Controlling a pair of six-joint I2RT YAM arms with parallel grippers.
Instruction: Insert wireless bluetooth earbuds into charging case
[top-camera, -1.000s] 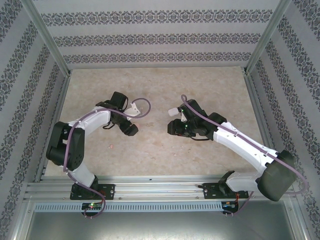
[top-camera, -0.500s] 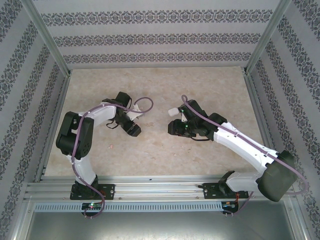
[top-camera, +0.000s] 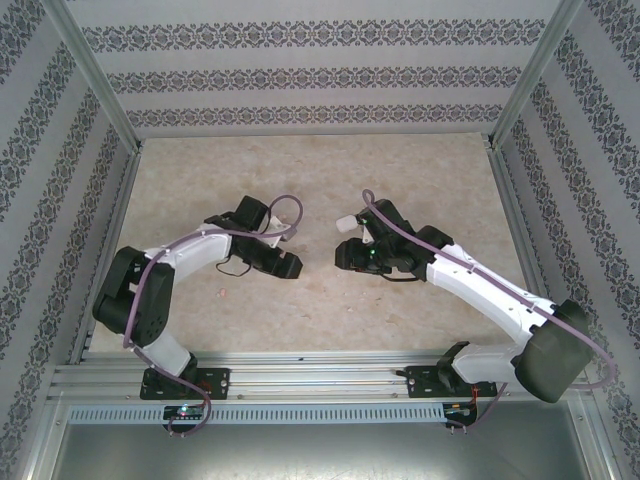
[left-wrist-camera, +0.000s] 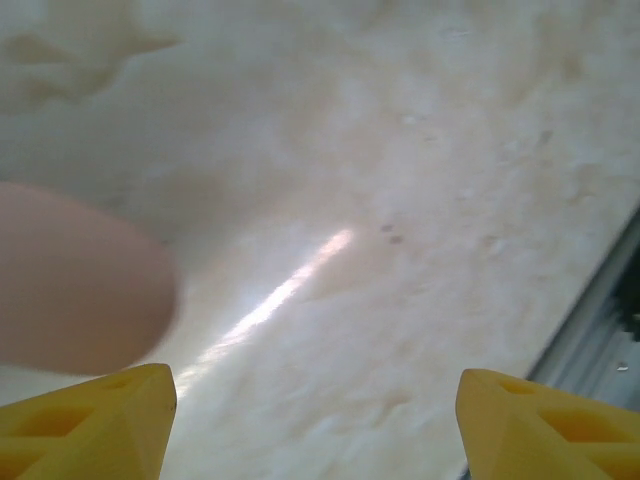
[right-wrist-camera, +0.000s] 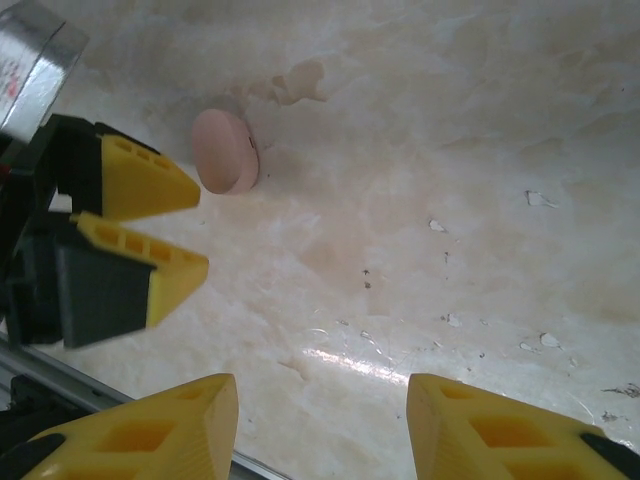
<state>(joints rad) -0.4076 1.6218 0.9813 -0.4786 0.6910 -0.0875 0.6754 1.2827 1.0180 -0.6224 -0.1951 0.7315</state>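
Okay so from above, the left gripper (top-camera: 288, 264) and the right gripper (top-camera: 345, 256) sit nose to nose near the middle of the table (top-camera: 400, 160), close but not touching, with the left one at 9 o'clock from the right.

On the right wrist cam, the right gripper's yellow fingers (right-wrist-camera: 170, 425) are spread apart with nothing but bare marble-look tabletop between them. The left gripper's fingers poke in at 9 o'clock, also parted and empty.

The pink case (right-wrist-camera: 225, 150) sits on the table at about 10 o'clock in that view, right off the tip of the left gripper's upper finger. Can't tell if they actually touch.

The left wrist cam backs that up. Its fingers are wide apart with nothing in the gap, and the case is a blurry pink blob at 9 o'clock, outside the gap.

From above, a tiny pinkish speck (top-camera: 222, 292) lies at roughly 8 o'clock from the left gripper, too small to say what it is.
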